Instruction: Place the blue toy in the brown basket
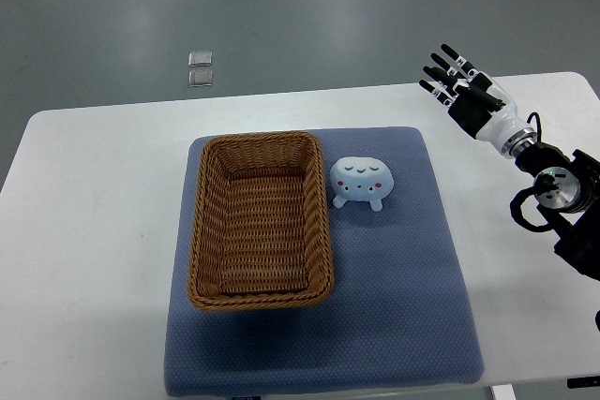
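Wicker, brown and empty, the basket (261,220) sits on the left half of a blue mat (403,316) spread over a white table (84,231). Just beside its right rim, at about three o'clock from the basket's upper corner, the blue toy (361,182) stands on the mat, a pale rounded figure with stubby feet and a small face turned up toward the camera. It looks close to the rim but probably not touching; the gap is hard to judge from this steep angle.

From the right edge comes the right hand (461,83), hanging near the table's far edge with its dark fingers (441,67) spread and loose, gripping nothing. The toy lies well apart from them, at roughly eight o'clock from the hand.

The step in hand seems to be the reach. To do it well, the hand should travel toward eight o'clock and descend over the toy's rounded top from its right side, keeping clear of the basket wall, then close around the body rather than the feet. A short lift over the rim toward nine o'clock should follow.

The left arm is out of sight.
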Robot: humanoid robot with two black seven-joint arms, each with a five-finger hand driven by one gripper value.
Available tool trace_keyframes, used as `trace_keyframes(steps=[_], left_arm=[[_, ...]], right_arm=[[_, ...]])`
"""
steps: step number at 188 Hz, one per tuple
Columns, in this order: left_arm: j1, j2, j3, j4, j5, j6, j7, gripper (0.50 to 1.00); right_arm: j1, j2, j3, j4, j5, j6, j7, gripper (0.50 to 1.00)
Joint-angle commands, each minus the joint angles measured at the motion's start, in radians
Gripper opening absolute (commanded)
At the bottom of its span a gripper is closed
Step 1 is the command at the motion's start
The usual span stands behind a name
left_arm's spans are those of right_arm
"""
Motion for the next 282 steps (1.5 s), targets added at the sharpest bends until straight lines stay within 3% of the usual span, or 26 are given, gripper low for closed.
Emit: trace_keyframes(steps=[1, 122, 165, 189, 217, 255, 282], left_arm=[[-0.001, 0.000, 0.002, 0.004, 0.000, 0.000, 0.000, 1.000], [0.001, 0.000, -0.001, -0.001, 0.000, 0.001, 0.000, 1.000], [0.001, 0.000, 0.000, -0.002, 0.000, 0.000, 0.001, 1.000], [0.001, 0.000, 0.000, -0.004, 0.000, 0.000, 0.001, 1.000], [0.001, 0.000, 0.002, -0.004, 0.000, -0.002, 0.001, 1.000], [0.001, 0.000, 0.003, -0.005, 0.000, -0.002, 0.003, 1.000], [0.001, 0.000, 0.000, -0.001, 0.000, -0.002, 0.003, 1.000]], right_arm=[[-0.002, 0.000, -0.003, 0.000, 0.000, 0.000, 0.000, 0.979], [0.010, -0.020, -0.041, 0.042, -0.017, -0.009, -0.014, 0.979], [0.098, -0.135, -0.213, 0.166, -0.178, -0.046, -0.063, 0.981], [0.205, -0.244, -0.319, 0.224, -0.345, -0.029, -0.110, 0.979], [0.357, -0.291, -0.472, 0.282, -0.559, 0.001, -0.153, 0.979], [0.512, -0.373, -0.659, 0.486, -0.686, 0.008, -0.242, 0.979], [0.507, -0.383, -0.679, 0.608, -0.678, -0.002, -0.238, 0.979]])
